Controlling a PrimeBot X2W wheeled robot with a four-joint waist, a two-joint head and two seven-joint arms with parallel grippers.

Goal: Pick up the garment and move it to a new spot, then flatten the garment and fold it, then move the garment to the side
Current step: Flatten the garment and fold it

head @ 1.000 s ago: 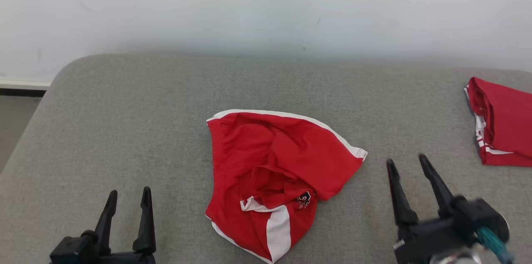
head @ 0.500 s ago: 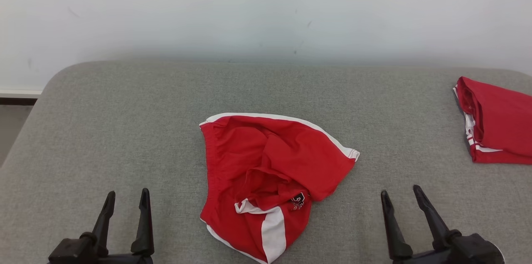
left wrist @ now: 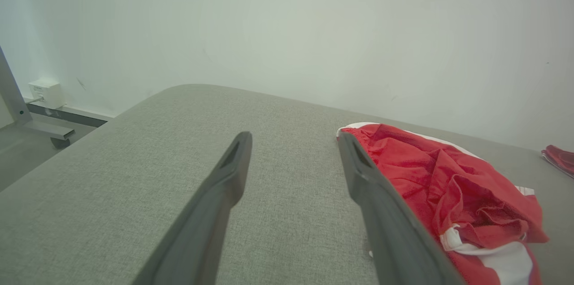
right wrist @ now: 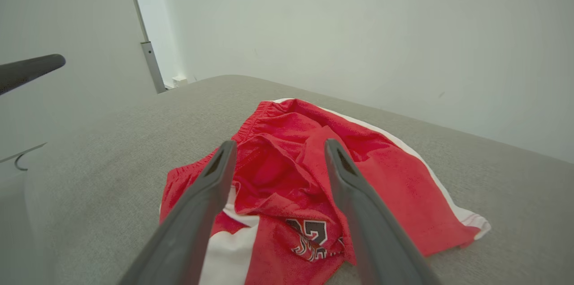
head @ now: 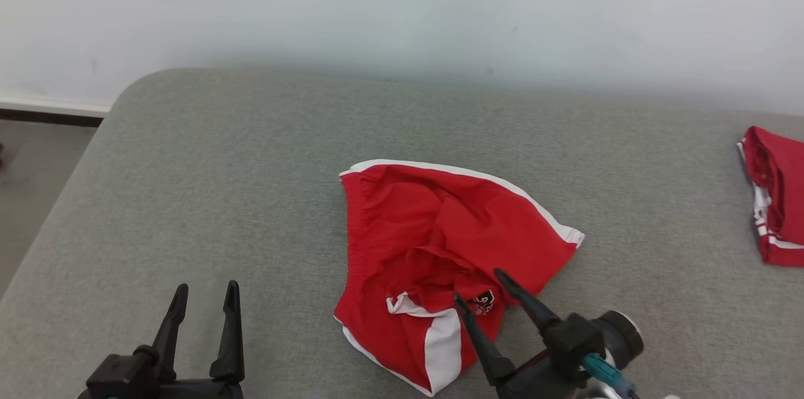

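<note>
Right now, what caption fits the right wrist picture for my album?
Open right gripper aimed at crumpled red shorts with white stripes on a grey fabric surface.

A plain white wall [head: 402, 3] runs across the back, matte and bare apart from a few small dark specks. The light is even and soft, with a faint grey shadow where the wall meets the furniture. In front of the wall stands a wide padded surface [head: 220, 185] covered in grey woven fabric, with a rounded far-left corner. To its left lies a dull grey floor [head: 28, 185], edged by a white baseboard [head: 50, 105] with a dark strip just beneath it. The left wrist view shows a grey metal frame [left wrist: 27, 119] on a small caster [left wrist: 58, 142], and a small white box [left wrist: 45, 93] low on the wall. The right wrist view shows a slim metal upright [right wrist: 150, 56].
</note>
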